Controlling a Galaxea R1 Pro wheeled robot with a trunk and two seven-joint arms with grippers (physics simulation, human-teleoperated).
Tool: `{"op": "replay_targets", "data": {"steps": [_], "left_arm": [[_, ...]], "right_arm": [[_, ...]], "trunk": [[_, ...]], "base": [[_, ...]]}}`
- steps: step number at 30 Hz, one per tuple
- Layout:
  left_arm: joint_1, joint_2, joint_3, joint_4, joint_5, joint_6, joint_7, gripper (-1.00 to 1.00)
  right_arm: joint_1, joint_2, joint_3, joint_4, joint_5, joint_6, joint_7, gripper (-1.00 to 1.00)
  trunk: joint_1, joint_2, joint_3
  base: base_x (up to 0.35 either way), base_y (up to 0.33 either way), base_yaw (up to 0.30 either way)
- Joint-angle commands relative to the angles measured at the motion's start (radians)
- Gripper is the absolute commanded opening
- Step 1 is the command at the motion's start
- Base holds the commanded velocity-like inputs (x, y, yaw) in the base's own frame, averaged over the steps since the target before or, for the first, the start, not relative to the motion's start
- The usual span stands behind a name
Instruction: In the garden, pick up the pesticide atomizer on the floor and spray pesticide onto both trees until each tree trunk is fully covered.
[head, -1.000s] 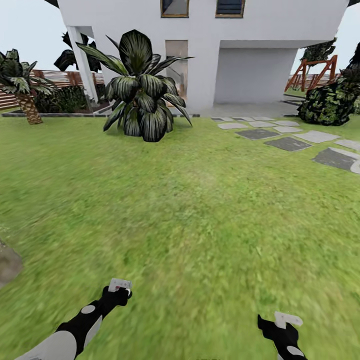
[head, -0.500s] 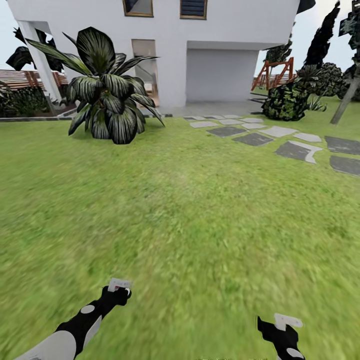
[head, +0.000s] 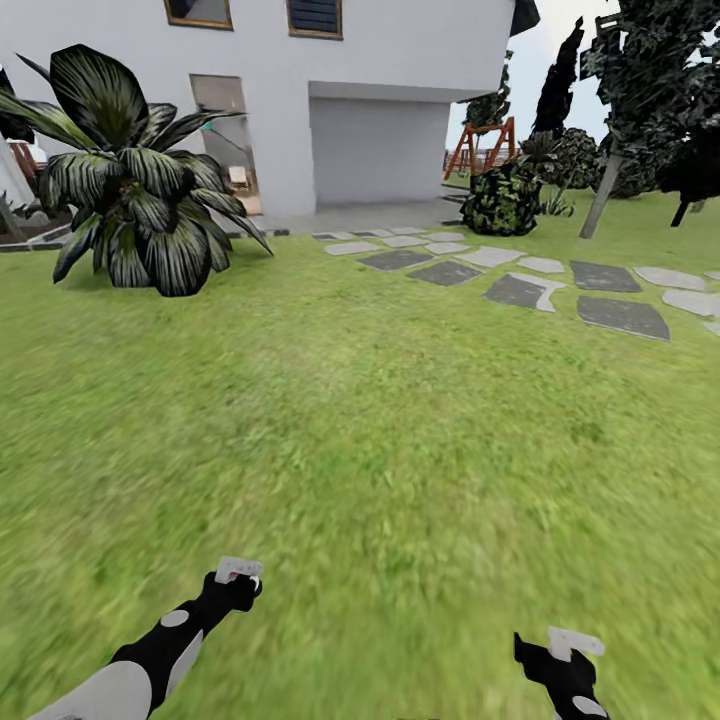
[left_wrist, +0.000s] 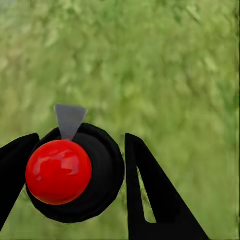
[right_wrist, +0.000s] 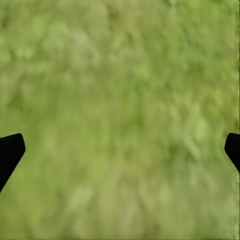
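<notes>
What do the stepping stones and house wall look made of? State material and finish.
Stepping stones: apparently stone slabs, flat and matt, in mottled dark and pale grey with irregular edges. House wall: looks like smooth painted plaster or render, plain matt white, with no visible joints or texture.

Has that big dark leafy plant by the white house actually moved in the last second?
No. The big dark striped-leaf plant slid left in the head view, but the white house and grey stepping stones slid with it: the camera turned right.
</notes>
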Motion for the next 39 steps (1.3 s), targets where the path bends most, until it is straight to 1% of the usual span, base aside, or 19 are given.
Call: {"op": "replay_targets", "data": {"steps": [1,39], "left_arm": [[0.0,0.0,0.0,0.0,0.0,0.0,0.0,-1.0],[0.0,0.0,-0.002,0.0,0.0,0.0,0.0,-1.0]], "right_arm": [[0.0,0.0,0.0,0.0,0.0,0.0,0.0,1.0],[0.0,0.0,0.0,0.0,0.0,0.0,0.0,1.0]], "trunk": [[0.0,0.0,0.0],[0.0,0.0,0.0]], "base": [[0.0,-0.277,-0.292],[0.0,-0.277,-0.292]]}}
